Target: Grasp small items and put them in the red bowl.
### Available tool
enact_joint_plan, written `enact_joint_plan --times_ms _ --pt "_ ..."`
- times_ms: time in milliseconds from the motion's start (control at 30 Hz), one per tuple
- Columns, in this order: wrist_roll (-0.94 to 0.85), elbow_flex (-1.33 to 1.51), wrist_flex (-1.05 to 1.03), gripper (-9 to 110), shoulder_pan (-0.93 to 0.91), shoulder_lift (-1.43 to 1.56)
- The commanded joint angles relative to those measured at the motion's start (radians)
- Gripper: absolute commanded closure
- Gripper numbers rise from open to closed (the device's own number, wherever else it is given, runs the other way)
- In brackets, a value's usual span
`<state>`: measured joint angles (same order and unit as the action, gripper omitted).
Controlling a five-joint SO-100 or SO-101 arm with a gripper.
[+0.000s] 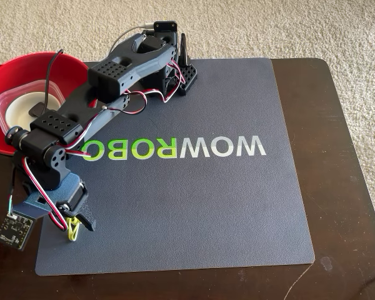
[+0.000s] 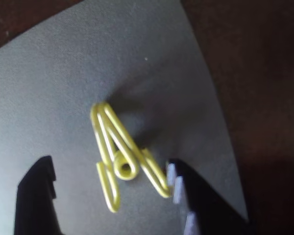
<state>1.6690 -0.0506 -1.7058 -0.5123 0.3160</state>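
my gripper: spread, straddling yellow-green wire clip | clip: light, springy, slippery | grip: its coil

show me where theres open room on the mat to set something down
Free: the gray mat right of and below the WOWROBO lettering, out to the dark table edge. Crowded: the fixed view's left side, where the arm spans from the red bowl to the jaws around the yellow-green clip.
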Motion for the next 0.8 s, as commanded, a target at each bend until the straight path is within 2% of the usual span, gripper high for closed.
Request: enact_joint_plan --times_ms 0,133,200,367,533,633,700,767 --pt "0.012 -0.149 0.005 75 -0.026 -0.071" --pt "-0.018 -0.215 0.006 89 -0.034 -0.149" --pt "-0.069 -0.215 0.012 101 -0.032 -0.156" --pt "-0.169 -0.215 0.006 101 -0.021 -0.123" --pt "-0.350 -0.215 0.002 101 0.023 -0.006" --pt "-0.368 -0.213 -0.002 101 0.035 -0.005" --pt "-0.359 -0.198 -0.008 87 0.038 0.005" --pt "-0.359 -0.029 -0.011 82 0.043 0.115"
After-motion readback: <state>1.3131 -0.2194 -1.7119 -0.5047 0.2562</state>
